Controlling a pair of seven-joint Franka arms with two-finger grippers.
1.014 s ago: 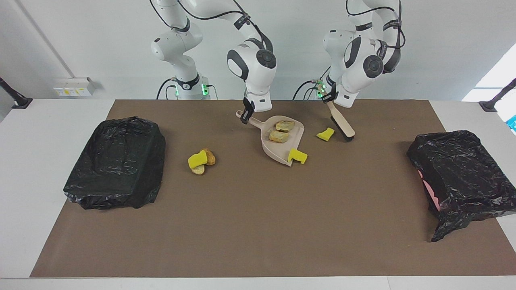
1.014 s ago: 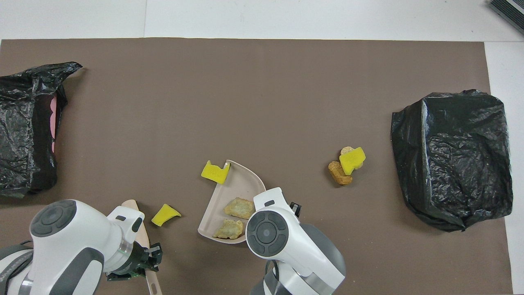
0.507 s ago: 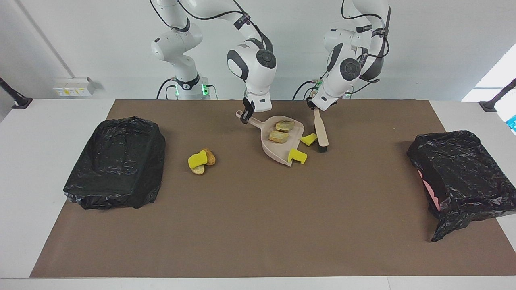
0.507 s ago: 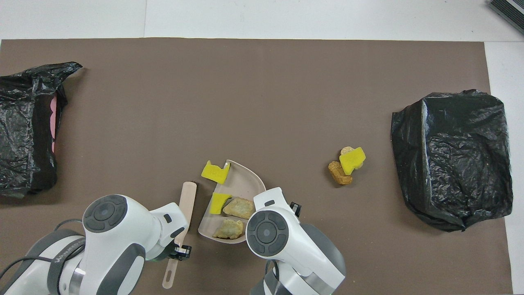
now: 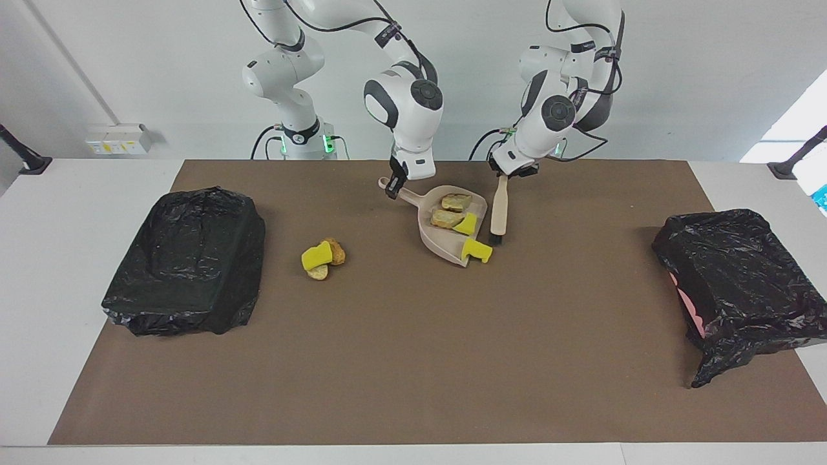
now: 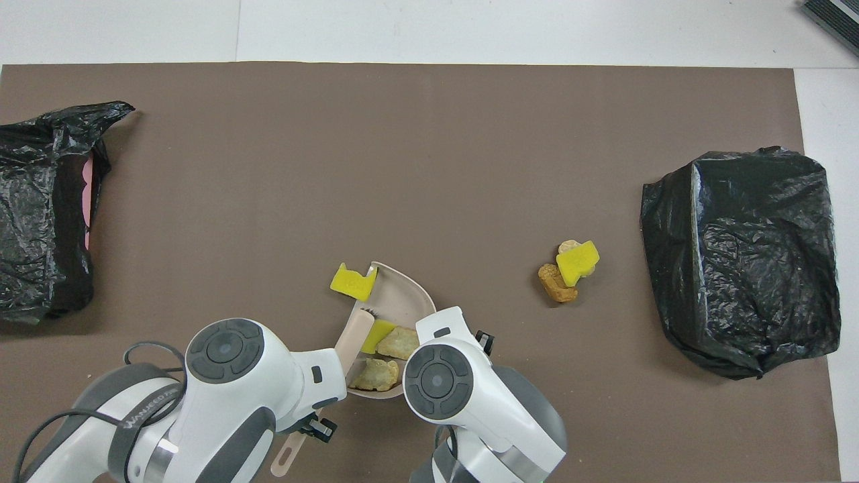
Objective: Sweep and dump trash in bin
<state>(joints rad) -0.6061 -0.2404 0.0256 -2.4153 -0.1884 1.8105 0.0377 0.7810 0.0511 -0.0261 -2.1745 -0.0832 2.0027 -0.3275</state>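
Trash: 2 tan rock-like chunks (image 5: 450,210) and 1 bright yellow sponge piece (image 5: 466,223) in the beige plastic dustpan (image 5: 437,240), second yellow piece (image 5: 477,250) at its lip. Right tool (image 5: 393,185) clamps the dustpan handle; left tool (image 5: 506,170) grips the beige brush (image 5: 497,210) just beside it. 3 more scraps (image 5: 322,258) lie on the worktop toward the right arm's end.

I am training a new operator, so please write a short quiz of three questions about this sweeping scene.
1. True or false: the right gripper holds the dustpan.
2. How many scraps lie fully inside the dustpan: A two, B three, C five?
3. Which tool does the left gripper hold?

Key: 1 true. 2 B: two brown chunks and one yellow piece; another yellow piece sits on the lip. 3 The brush.
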